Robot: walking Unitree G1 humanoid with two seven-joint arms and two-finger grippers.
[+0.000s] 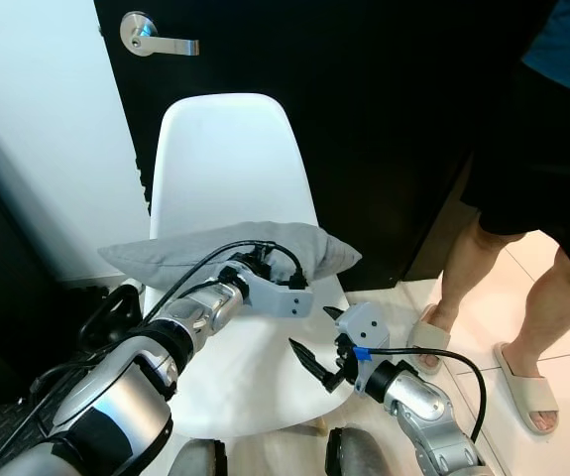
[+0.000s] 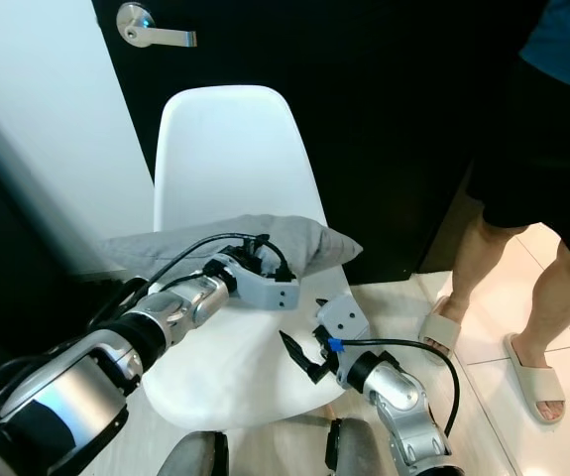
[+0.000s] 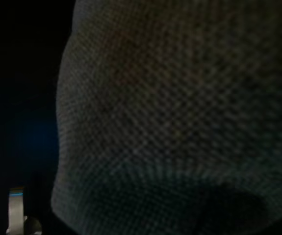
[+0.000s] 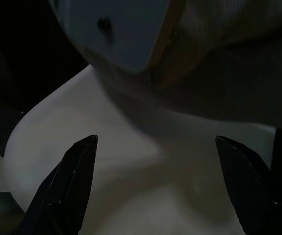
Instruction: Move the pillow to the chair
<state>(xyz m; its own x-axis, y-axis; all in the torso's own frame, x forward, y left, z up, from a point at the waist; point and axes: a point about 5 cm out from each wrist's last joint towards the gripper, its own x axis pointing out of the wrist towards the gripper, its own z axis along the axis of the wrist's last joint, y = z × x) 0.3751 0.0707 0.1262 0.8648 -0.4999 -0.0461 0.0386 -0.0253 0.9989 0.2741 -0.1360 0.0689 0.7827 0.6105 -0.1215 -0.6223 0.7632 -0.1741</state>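
the grey pillow [image 1: 227, 253] lies across the white chair [image 1: 227, 164] seat against the backrest. the left gripper [image 1: 283, 288] presses into its fabric (grip unclear, fingers hidden). the right gripper [image 1: 316, 349] hovers empty over the seat front, fingers spread wide, probably clear to withdraw

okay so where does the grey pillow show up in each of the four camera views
Left eye view: pillow lies across the middle, on the white chair, behind the left gripper.
Right eye view: pillow just left of centre, on the same seat.
Left wrist view: grey weave close up, covering most of the picture.
Right wrist view: grey cloth above the open fingers.
Shared landmark: the white chair.
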